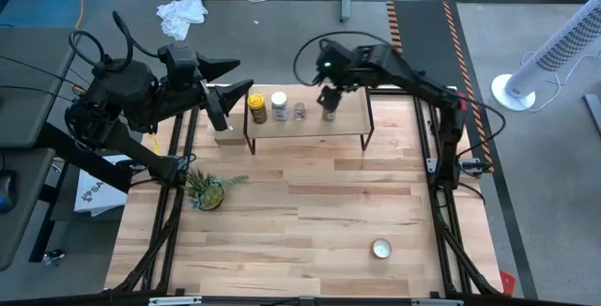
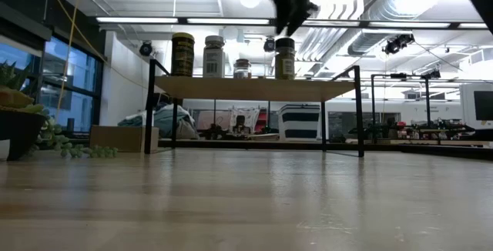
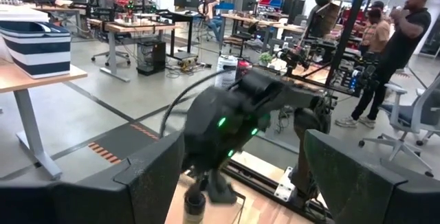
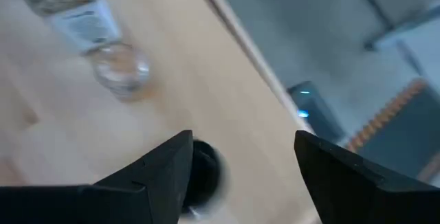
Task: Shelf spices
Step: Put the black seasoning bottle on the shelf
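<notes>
The shelf point(image 1: 310, 128), a wooden plank on black legs, stands at the far middle of the table. On its top stand four jars in a row: mustard-yellow point(image 1: 256, 108), white-capped point(image 1: 279, 107), tiny clear pinkish point(image 1: 300, 111) and dark black-capped point(image 1: 329, 113). The low view shows them too, from the yellow jar point(image 2: 182, 54) to the dark jar point(image 2: 285, 58). My right gripper point(image 2: 291, 21) is open, just above the dark jar's cap point(image 4: 204, 172), with a small gap. My left gripper point(image 1: 235, 77) is open and empty, raised by the shelf's left end.
A small tan cardboard box point(image 1: 223, 138) sits by the shelf's left legs. A potted green plant point(image 1: 208, 191) stands at the left and a round white tin point(image 1: 380, 249) lies near the front right. People point(image 3: 402, 38) stand in the room beyond the table.
</notes>
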You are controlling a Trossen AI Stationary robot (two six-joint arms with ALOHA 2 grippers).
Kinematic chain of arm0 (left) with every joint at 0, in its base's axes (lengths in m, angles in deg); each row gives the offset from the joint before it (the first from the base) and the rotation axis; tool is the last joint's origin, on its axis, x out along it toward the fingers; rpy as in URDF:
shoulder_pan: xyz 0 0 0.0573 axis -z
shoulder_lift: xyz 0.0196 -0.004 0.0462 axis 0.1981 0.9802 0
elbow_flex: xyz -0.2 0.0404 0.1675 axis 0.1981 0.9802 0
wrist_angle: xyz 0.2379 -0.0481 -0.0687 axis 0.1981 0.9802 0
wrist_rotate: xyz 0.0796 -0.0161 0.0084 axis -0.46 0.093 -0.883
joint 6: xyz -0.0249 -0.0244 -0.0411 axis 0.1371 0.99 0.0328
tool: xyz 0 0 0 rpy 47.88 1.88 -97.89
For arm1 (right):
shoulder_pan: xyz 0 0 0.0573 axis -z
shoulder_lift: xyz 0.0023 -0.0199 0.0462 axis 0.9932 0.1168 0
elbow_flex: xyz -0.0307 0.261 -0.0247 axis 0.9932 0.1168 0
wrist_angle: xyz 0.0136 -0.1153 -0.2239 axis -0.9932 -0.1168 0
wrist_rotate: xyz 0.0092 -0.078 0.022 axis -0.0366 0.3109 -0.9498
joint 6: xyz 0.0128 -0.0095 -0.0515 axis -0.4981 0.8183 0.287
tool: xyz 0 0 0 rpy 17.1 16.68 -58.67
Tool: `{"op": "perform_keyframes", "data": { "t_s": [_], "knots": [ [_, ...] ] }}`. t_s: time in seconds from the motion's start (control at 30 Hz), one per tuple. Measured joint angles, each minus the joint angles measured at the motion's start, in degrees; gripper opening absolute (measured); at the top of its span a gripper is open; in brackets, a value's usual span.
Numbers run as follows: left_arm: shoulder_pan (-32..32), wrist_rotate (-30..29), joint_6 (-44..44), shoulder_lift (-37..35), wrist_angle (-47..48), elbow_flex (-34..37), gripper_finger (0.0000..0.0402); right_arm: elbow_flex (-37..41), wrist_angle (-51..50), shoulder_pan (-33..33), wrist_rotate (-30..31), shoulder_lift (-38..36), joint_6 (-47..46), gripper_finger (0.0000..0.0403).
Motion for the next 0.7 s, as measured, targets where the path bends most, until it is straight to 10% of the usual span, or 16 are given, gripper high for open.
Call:
{"op": "perform_keyframes", "data": {
  "t_s": [0.17, 0.4, 0.7],
  "knots": [
    [0.0, -0.2, -2.1, 0.0, 2.5, 0.0, 0.0296, 0.2, -11.3, -0.9, 6.2, -5.5, -4.9, 0.0214],
    [0.0, -2.9, 0.7, 1.3, 19.7, 1.8, 0.0296, 17.0, -7.9, -7.4, 8.0, -14.9, -17.3, 0.0021],
    [0.1, -1.5, 11.9, -0.1, 28.5, 18.7, 0.0296, 43.2, 15.6, -9.0, 10.2, -24.5, -28.8, 0.0005]
  ]
}}
